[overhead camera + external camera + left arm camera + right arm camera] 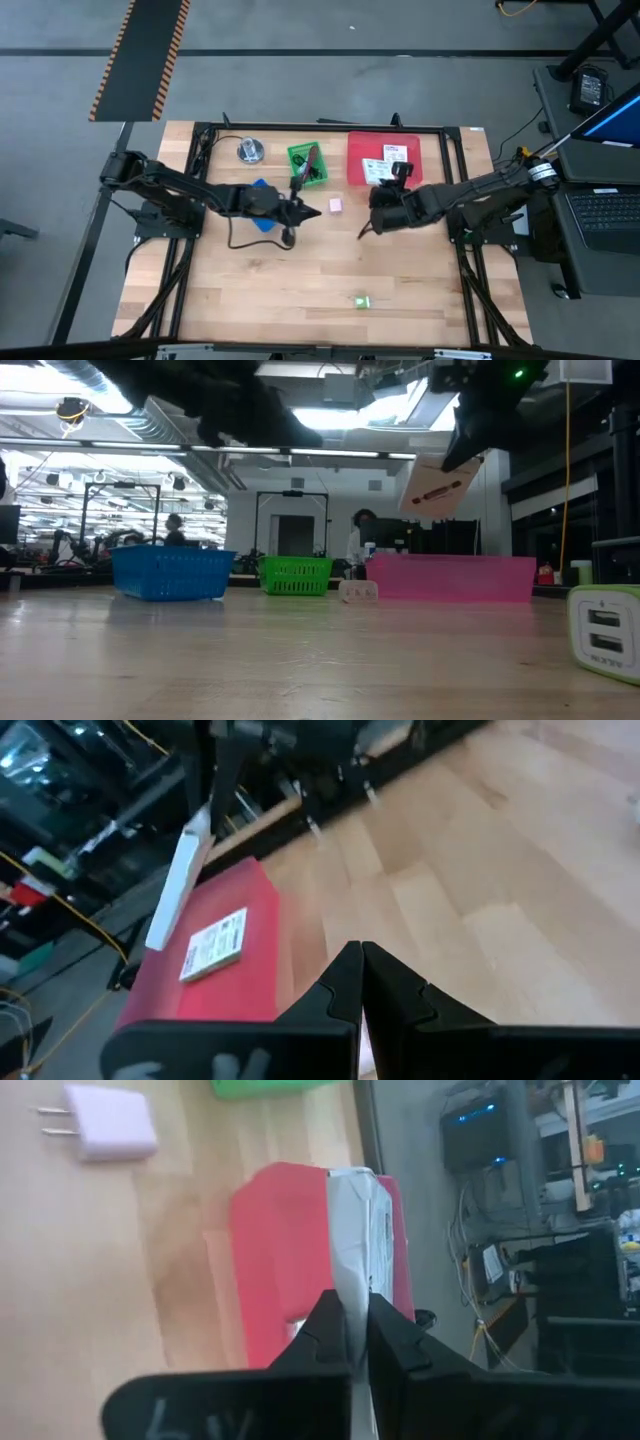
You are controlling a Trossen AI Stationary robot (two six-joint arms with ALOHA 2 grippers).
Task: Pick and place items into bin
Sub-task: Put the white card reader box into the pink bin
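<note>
A white packet [352,1230] is seen pinched edge-on between the closed fingers of the right gripper [383,207], held in the air over the wooden table [300,290] near the red bin [383,158]. In the low view the same packet [437,488] hangs tilted above the bin's pink-looking wall [450,578]. A second white packet [215,944] is shown lying flat inside the red bin.

The left gripper [300,210] is pictured above the table's middle, its fingers [345,982] pressed together with nothing between them. A small pink plug-in adapter [335,204] rests on the table between the two grippers, just in front of the green basket [307,164], in which dark cords are piled. A blue basket [172,573] is partly hidden beneath the left arm. A small green block [362,301] lies well apart near the table's front edge, and a round silver object [250,151] sits near the far left corner.
</note>
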